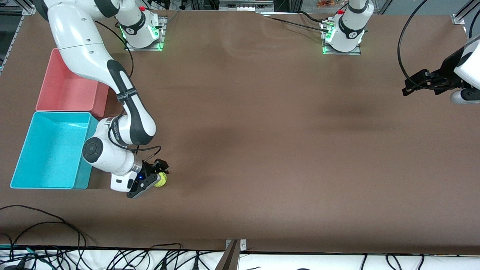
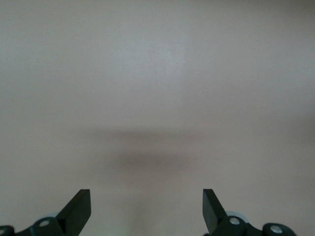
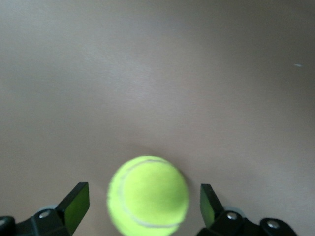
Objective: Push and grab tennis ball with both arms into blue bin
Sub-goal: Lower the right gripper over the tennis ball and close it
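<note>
- My right hand (image 1: 156, 176) sits low on the worktop (image 1: 262, 131), fingers spread wide around the tennis ball (image 1: 160, 180), not yet clamped.
- The ball lies near the blue bin (image 1: 22, 157), not in it; grabbing and dropping remain.
- My left hand (image 1: 412, 85) waits open, well apart.

Tennis ball and blue bin on the table

The fuzzy yellow-green tennis ball (image 1: 161, 180) is sitting on the table (image 1: 281, 142) just beside the blue bin (image 1: 22, 150), toward the right arm's end; the bin is lying upright, open and empty.
</note>
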{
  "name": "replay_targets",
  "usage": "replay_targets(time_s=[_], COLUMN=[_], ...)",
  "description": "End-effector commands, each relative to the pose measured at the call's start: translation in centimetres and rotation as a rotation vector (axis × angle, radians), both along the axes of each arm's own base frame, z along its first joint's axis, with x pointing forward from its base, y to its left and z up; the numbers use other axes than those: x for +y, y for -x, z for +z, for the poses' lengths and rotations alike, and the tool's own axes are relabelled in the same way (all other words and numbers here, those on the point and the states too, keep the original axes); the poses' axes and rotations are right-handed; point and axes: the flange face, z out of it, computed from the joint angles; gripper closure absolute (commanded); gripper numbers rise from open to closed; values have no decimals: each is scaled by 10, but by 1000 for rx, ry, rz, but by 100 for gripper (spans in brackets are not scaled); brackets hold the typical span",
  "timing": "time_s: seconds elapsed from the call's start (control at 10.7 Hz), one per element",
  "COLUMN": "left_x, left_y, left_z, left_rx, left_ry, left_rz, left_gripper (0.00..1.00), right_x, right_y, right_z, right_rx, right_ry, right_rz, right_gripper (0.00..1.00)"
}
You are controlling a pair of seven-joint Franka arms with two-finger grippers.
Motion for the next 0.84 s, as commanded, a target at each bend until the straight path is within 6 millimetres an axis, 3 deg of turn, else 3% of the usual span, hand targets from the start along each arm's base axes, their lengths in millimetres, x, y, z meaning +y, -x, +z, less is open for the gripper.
replay_targets(time_s=[0.0,0.28,0.37,0.47,0.75], left_x=[4,2,-2,-4,6], left_y=[-5,-6,-6,-5,-2], left_z=[3,4,4,6,10], left_rx=[-6,-6,-4,-4,4], left_ry=[-7,-11,-11,-14,-21], left_rz=[-72,-71,-70,-68,-58], left_gripper=[0,0,0,0,0], right_x=[-11,-6,-4,-4,5], right_y=[-10,-9,-9,-9,-6], right_z=[-11,-18,-20,-20,-19], right_rx=[-38,-35,-43,-50,-48], right_ry=[-4,-23,-25,-22,-23], right_rz=[41,14,18,33,33], right_gripper=[0,0,5,28,64])
